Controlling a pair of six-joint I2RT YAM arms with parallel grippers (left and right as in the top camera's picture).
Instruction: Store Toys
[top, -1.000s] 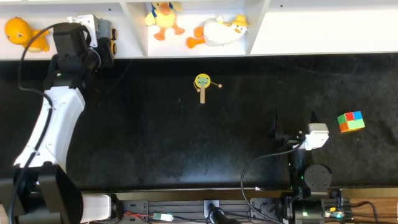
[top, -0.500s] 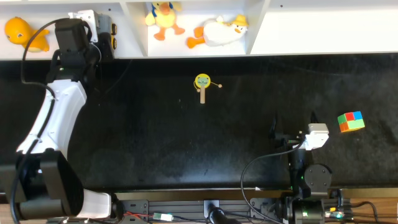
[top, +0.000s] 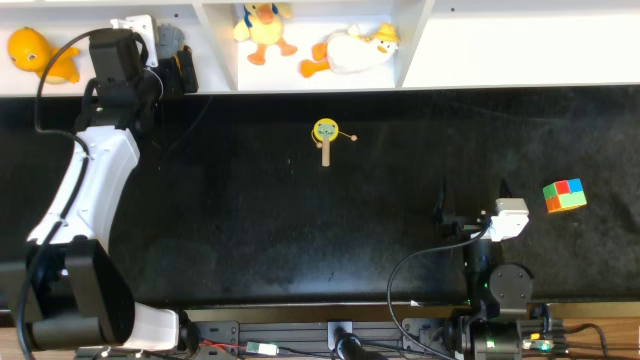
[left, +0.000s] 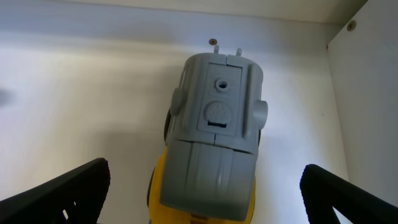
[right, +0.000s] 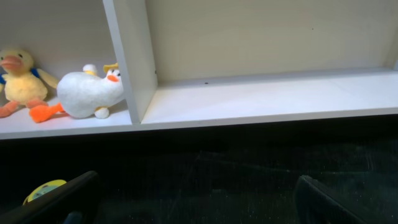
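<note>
The left gripper holds its jaws wide apart, clear of the toy truck. The truck sits in the shelf's left compartment at the claw's 12 o'clock, long axis pointing straight away; the divider wall is close at 3 o'clock, and retreat toward 6 looks free. The rattle and cube lie on the table, the cube at 3 o'clock of the right gripper, likewise spread and empty.

The grey-and-yellow plastic toy truck is cut off at its yellow end in the left wrist view and is partly covered from above by the left arm. The yellow plush duck is clipped in the right wrist view.
</note>
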